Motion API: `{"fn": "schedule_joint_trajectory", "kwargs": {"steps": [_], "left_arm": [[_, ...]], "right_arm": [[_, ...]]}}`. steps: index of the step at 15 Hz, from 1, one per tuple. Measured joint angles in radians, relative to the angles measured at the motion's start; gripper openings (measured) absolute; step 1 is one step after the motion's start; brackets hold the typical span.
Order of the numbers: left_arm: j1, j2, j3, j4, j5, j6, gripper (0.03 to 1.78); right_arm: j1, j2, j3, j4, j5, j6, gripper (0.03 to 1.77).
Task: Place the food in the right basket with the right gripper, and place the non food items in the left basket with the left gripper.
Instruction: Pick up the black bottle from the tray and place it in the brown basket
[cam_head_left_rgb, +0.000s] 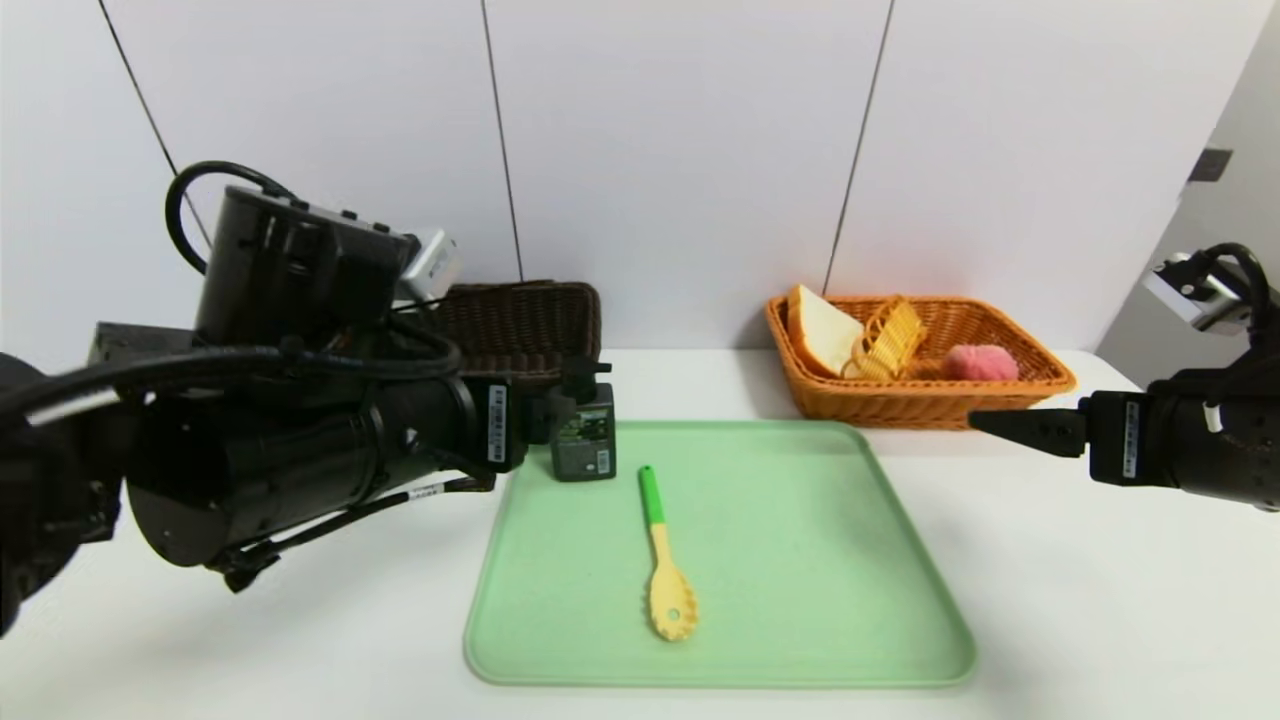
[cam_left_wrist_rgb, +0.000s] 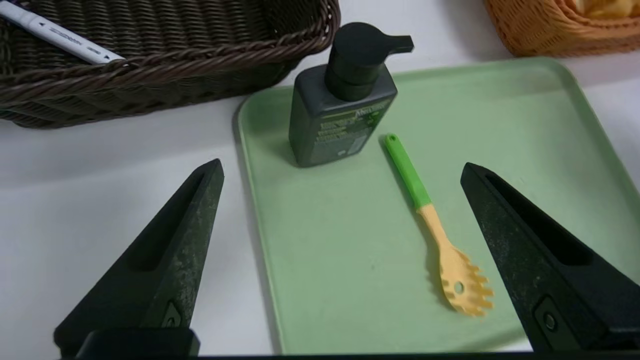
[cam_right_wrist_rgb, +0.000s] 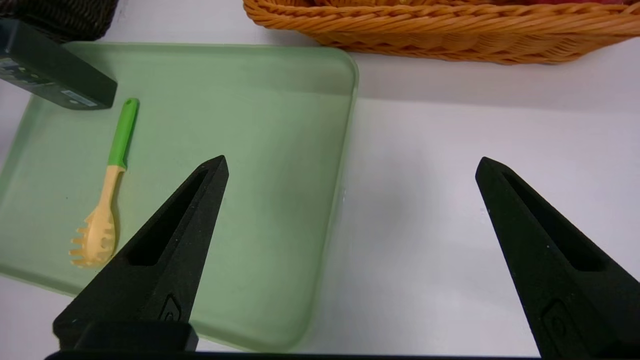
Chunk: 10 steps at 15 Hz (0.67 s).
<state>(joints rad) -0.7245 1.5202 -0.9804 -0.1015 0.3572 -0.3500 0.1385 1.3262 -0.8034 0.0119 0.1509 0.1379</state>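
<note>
Two items left on tray: the dark pump bottle (cam_left_wrist_rgb: 345, 125) stands upright near the tray's (cam_head_left_rgb: 800, 675) far left corner; the spoon (cam_head_left_rgb: 660, 560) lies flat beside it, green handle pointing toward the baskets
Left basket: dark brown (cam_left_wrist_rgb: 200, 65), just behind the bottle, with a white marker (cam_left_wrist_rgb: 65, 37) inside, leaning on its rim
Right basket: orange (cam_head_left_rgb: 900, 405), holding bread (cam_head_left_rgb: 822, 333), a yellow lattice-like food item and a pink item (cam_head_left_rgb: 980, 363)
Bottle risk: its tall, narrow shape could tip if one finger strikes the pump top before both sides are straddled; a grip on the spout alone might let it swivel or slip
Spoon risk: being thin and flat, it could slide away if the fingers close too high, or the tips could scrape the tray if they press too low
Basket risk: a low carry could knock the brown rim, and a bottle dropped there might jolt the marker
Left gripper (cam_left_wrist_rgb: 342, 162): spread wide near the bottle, holding nothing
Right gripper (cam_right_wrist_rgb: 352, 157): spread wide over the tray's right edge and the desk (cam_right_wrist_rgb: 425, 300), holding nothing, apparently idle
</note>
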Motion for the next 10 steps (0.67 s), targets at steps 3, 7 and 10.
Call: {"fn": "schedule_joint_trajectory", "kwargs": {"steps": [3,7,10], "left_arm": [[-0.076,0.097,0.094,-0.235,0.210,-0.004,1.69],[-0.175,0.204,0.177,-0.379,0.352,-0.008,1.69],[-0.190,0.251,0.185,-0.383,0.383,-0.004,1.69]], "right_arm": [[0.002,-0.003,0.005,0.000,0.000,-0.002,1.71],[0.001,-0.002,0.008,0.001,0.000,-0.001,1.71],[0.001,-0.002,0.017,0.001,-0.008,0.000,1.71]]}}
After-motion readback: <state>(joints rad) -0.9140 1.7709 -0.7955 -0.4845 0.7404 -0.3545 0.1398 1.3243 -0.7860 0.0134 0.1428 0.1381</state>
